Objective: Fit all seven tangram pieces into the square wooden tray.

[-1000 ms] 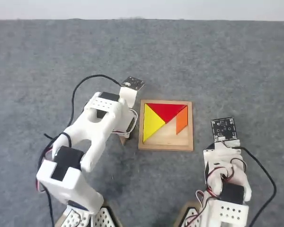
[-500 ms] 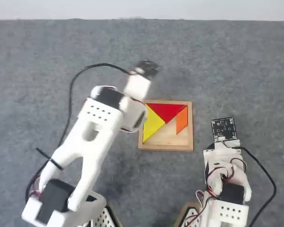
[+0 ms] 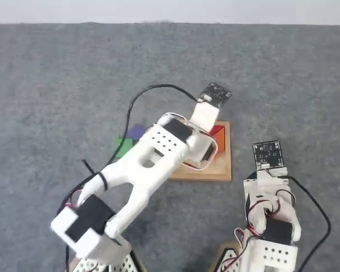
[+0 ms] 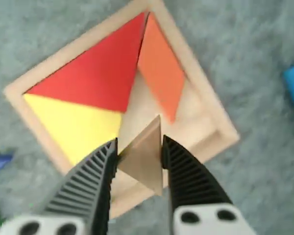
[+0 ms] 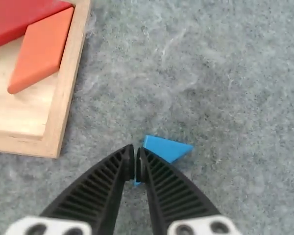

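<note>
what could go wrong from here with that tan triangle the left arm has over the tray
1. The tan triangle is pinched by its edges in the left end effector above the bare part of the tray. Lowered slightly off angle, a corner may land on the yellow triangle or the orange parallelogram instead of seating flat.
2. A nudge on the way down could shift the orange parallelogram, which has bare wood beside it.

Red triangle [image 4: 95, 73], yellow triangle [image 4: 78, 125], orange parallelogram [image 4: 159, 68], tan triangle [image 4: 144, 156], blue triangle [image 5: 166, 148], grey mat [image 3: 56, 73].
</note>
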You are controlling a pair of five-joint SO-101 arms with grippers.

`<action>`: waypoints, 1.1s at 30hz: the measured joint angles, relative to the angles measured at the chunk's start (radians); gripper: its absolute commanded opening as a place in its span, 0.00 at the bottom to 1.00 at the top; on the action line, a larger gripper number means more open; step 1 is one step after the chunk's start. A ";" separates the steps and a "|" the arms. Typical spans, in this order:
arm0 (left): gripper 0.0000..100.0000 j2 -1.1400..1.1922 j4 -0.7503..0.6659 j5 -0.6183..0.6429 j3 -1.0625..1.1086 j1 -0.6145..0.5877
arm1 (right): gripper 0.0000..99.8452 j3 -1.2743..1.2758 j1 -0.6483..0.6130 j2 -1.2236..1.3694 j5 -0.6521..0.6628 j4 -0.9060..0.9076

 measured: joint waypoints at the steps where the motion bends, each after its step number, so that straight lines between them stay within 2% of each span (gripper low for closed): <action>1: 0.01 0.006 -0.021 0.015 0.000 0.006 | 0.02 0.000 0.000 0.000 0.000 0.000; 9: 0.03 0.091 -0.126 0.051 -0.002 0.009 | 0.02 0.000 0.000 0.000 0.000 0.000; 18: 0.12 0.144 -0.133 0.051 -0.044 0.009 | 0.02 0.000 0.000 0.000 0.000 0.000; 24: 0.24 0.146 -0.133 0.051 -0.044 0.009 | 0.02 0.000 0.000 0.000 0.000 0.000; 33: 0.24 0.146 -0.141 0.052 -0.044 0.009 | 0.02 0.000 0.000 0.000 0.000 0.000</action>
